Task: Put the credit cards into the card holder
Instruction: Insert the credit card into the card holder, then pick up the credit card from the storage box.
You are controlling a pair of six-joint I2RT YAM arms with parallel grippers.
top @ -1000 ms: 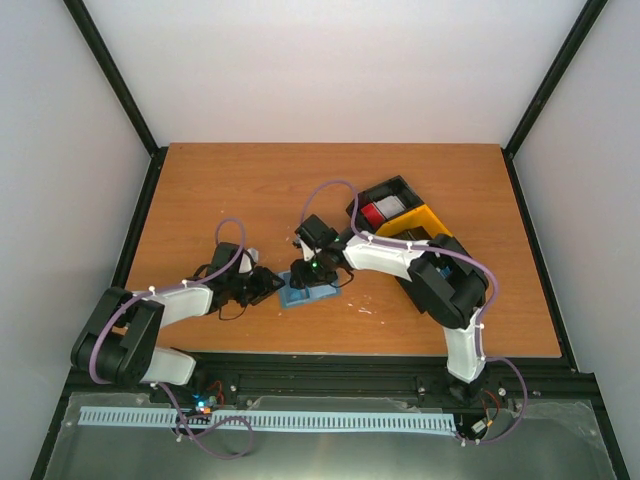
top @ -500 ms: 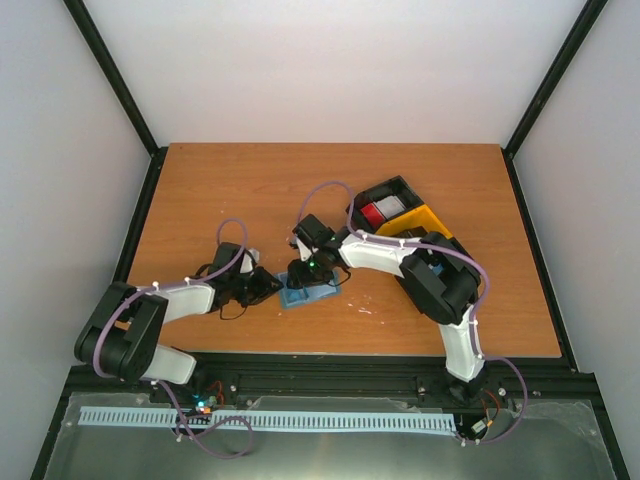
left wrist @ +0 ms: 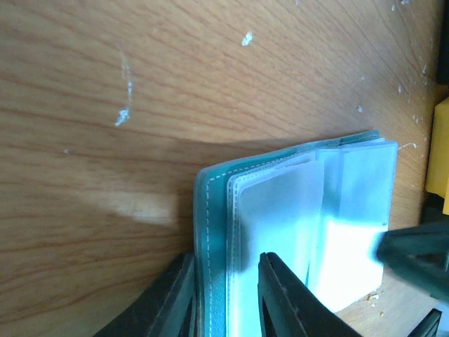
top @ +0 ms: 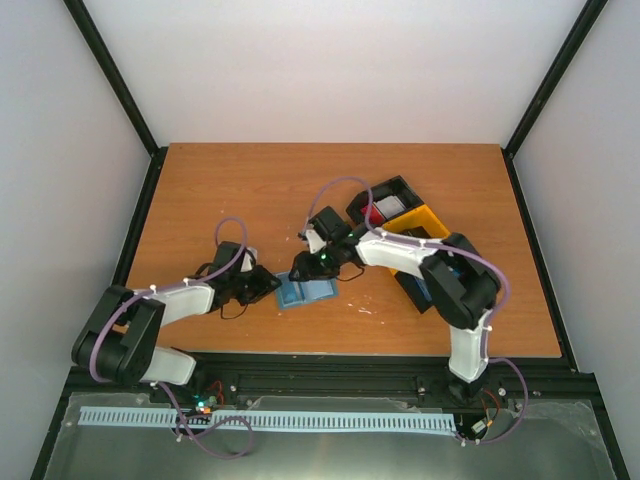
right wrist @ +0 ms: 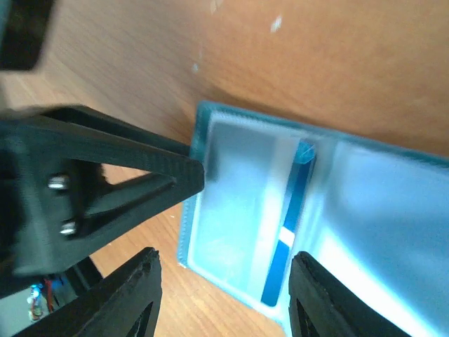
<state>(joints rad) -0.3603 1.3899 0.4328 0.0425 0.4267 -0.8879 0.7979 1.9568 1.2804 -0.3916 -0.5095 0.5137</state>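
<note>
Holds the left pincer part open astride the cover edge of the card holder, after a wider gap a second ago. Pins the card holder open on the tabletop, pockets up, directly ahead of those fingers. Holds the right pincer apart and empty just above a blue card, seemingly tucked into a middle pocket. Compared with earlier, has lifted the right pincer a little; probably means one card seated, next fetch due.

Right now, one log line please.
left gripper: part open at card holder edge | right gripper: open above it | blue card: in holder by fold
</note>
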